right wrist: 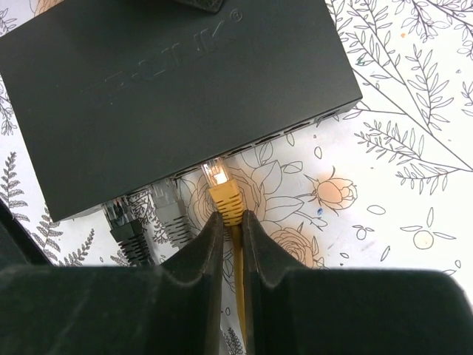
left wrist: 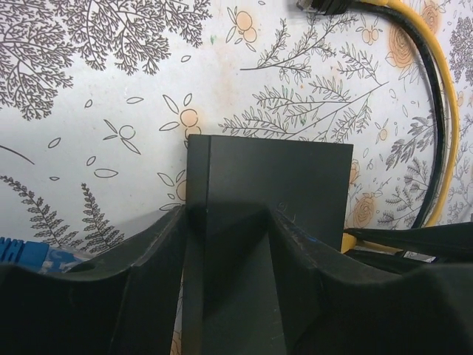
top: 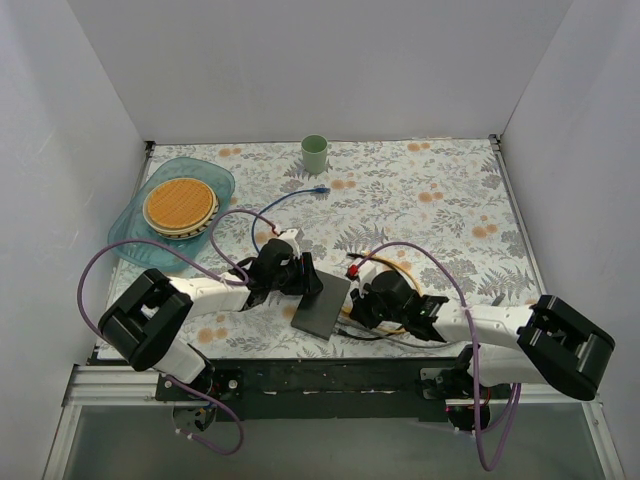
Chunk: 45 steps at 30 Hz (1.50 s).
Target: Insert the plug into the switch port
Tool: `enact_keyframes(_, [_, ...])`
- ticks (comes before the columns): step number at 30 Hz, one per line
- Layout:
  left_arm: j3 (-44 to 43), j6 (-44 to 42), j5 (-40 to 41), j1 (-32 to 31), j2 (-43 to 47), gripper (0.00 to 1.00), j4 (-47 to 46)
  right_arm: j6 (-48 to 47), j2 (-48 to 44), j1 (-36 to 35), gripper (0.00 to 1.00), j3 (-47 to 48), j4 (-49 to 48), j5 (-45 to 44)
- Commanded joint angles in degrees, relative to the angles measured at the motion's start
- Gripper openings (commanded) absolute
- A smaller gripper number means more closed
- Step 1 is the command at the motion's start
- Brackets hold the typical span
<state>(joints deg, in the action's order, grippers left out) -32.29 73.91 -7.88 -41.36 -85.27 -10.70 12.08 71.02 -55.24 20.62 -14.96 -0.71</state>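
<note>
Yellow plug (right wrist: 225,195) pinched in right gripper (right wrist: 230,220), tip at switch (right wrist: 170,89) port row (right wrist: 259,142); left gripper (left wrist: 229,214) grip unclear. Next: straight push in.

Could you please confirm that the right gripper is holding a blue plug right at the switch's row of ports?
Not quite: the plug pinched in the right gripper is yellow, not blue, as the right wrist view shows. The rest holds: its tip is right at the row of ports on the switch.
</note>
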Motion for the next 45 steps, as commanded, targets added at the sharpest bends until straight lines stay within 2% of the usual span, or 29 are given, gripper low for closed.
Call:
enact_keyframes(1, [1.79,3.43,-12.77,-2.84,-0.07,0.40,-1.16,2.42,1.92,-0.22,0.01,4.42,-5.61,-3.86])
enact_keyframes(7, [3.46,7.21,-12.25,-4.25,1.34,0.30,-2.75,7.77,3.59,-0.30,0.01,6.10,-8.85,-5.97])
enact_keyframes(11, [3.90,9.85,-10.41,-6.62,1.52,0.28,-3.80,9.63,3.68,-0.30,0.01,5.66,-12.37,-6.06])
enact_keyframes(21, [2.59,13.01,-10.05,-11.28,-3.32,0.20,-7.05,7.17,5.09,-0.30,0.01,10.84,-14.13,-6.06])
enact_keyframes(25, [2.85,13.10,-10.23,-11.72,-2.00,0.19,-6.88,6.73,6.32,-0.30,0.01,11.63,-15.10,-5.44])
enact_keyframes(29, [2.06,12.14,-7.16,-11.81,-0.42,0.20,-3.55,6.99,6.23,-0.30,0.01,10.76,-14.40,-4.91])
enact_keyframes(35, [0.22,11.43,-2.41,-11.20,-0.50,0.32,1.20,7.52,2.46,-0.30,0.01,8.03,-9.22,-5.17])
enact_keyframes(37, [-0.22,11.43,-1.09,-10.23,-1.20,0.35,2.08,7.61,0.62,-0.30,0.04,6.54,-6.41,-5.70])
enact_keyframes(39, [-1.45,11.61,1.01,-8.83,-1.47,0.43,3.83,7.88,-0.70,-0.30,0.18,4.88,-4.13,-6.49])
enact_keyframes(41, [-2.42,11.52,2.69,-7.86,-1.30,0.52,5.24,7.88,-2.90,-0.30,0.23,3.73,-3.15,-6.93])
enact_keyframes(42, [-3.64,11.35,3.56,-6.90,-1.30,0.54,6.90,7.88,-3.60,-0.30,0.30,3.11,-2.45,-7.02])
enact_keyframes(44, [-5.32,10.29,5.85,-5.84,-0.95,0.60,8.67,7.79,-5.28,-0.30,0.34,2.14,-1.39,-7.20])
enact_keyframes(45, [-7.24,9.85,6.55,-4.79,-0.86,0.67,10.33,7.70,-5.63,-0.30,0.38,1.88,-0.34,-7.11])
